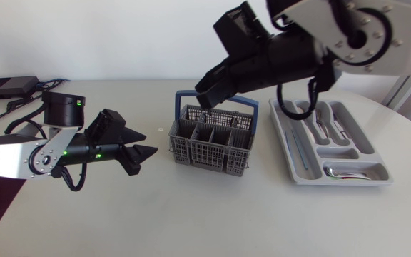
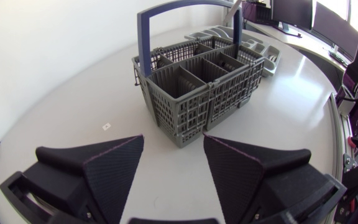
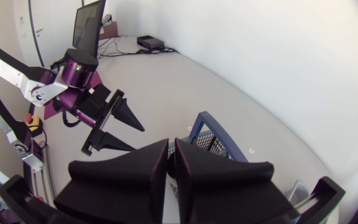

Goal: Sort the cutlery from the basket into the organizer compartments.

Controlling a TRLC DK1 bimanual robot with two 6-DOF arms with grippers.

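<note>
Grey basket (image 3: 218, 145) half hidden behind right gripper (image 3: 171, 146)
It is closed tight; left gripper (image 2: 174, 138) is held wide open, basket just ahead.

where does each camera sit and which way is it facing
head: fixed above, looking down on the table, basket, organizer; both arms, left pincer, right pincer show.
left wrist: on the left arm, facing the basket beyond its open pincer.
right wrist: on the right arm over the basket, facing the left arm past its shut pincer.
shared: all three show the basket.
</note>
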